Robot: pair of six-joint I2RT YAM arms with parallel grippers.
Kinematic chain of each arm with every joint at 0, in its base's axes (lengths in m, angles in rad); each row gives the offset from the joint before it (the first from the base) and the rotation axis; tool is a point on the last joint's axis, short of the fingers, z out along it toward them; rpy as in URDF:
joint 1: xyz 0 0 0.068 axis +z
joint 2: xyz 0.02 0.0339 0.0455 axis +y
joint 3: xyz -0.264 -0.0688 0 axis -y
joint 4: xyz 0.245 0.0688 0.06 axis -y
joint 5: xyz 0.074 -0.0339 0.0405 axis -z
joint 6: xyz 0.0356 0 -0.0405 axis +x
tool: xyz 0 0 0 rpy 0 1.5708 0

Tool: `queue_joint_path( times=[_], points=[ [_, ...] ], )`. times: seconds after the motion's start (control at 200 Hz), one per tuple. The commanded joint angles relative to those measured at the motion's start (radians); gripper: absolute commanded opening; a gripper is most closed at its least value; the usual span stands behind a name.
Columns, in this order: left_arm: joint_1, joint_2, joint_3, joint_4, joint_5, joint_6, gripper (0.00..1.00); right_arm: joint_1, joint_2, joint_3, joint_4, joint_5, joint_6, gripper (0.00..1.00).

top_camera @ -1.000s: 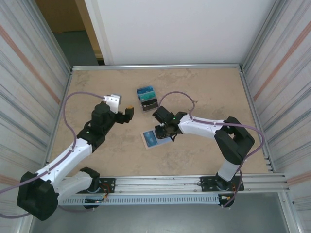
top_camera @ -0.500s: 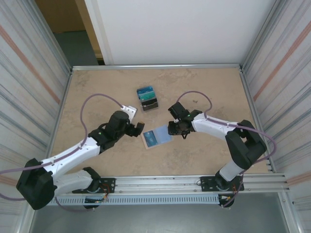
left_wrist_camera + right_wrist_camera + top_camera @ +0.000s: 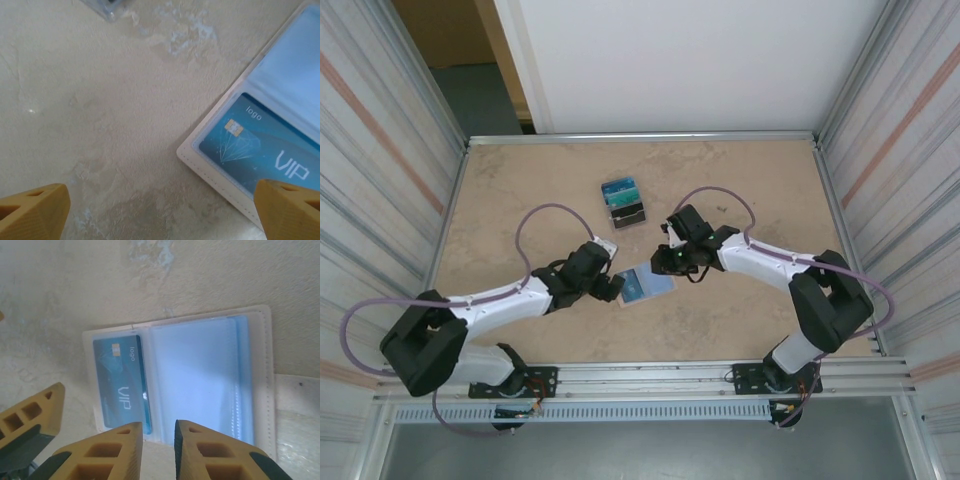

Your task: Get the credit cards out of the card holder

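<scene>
The card holder (image 3: 646, 284) lies open on the table, with a pale rim and a pale-blue lining (image 3: 200, 370). A blue VIP credit card (image 3: 121, 386) sits in its left pocket and shows too in the left wrist view (image 3: 260, 150). More credit cards, teal and black, lie stacked (image 3: 624, 203) farther back. My left gripper (image 3: 611, 286) is wide open at the holder's left edge, one finger (image 3: 289, 204) over the holder, the other over bare table. My right gripper (image 3: 158, 450) hovers over the holder's far edge, jaws a narrow gap apart with nothing between them.
Corrugated metal walls close in the table on both sides, and a white panel stands at the back. A rail (image 3: 650, 375) runs along the near edge by the arm bases. The left gripper's yellow finger (image 3: 31, 416) shows beside the holder in the right wrist view.
My left arm has swung right and toward the near edge, reaching the holder's left edge. My right gripper has let the holder lie, risen a little and narrowed its jaws.
</scene>
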Motion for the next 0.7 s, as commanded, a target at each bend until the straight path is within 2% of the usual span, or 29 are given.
queue_joint_path(
  times=[0.0,0.316,0.697],
  points=[
    [-0.004,0.034,-0.006,0.03,-0.013,-0.013,0.95,0.012,0.047,0.016,0.011,-0.046,0.018,0.22],
    [-0.004,0.128,0.014,0.075,-0.003,0.003,0.95,0.064,0.147,0.079,0.005,-0.064,0.027,0.2],
    [-0.004,0.166,0.008,0.071,-0.05,0.025,0.97,0.046,0.206,0.062,0.073,-0.168,0.089,0.17]
  ],
)
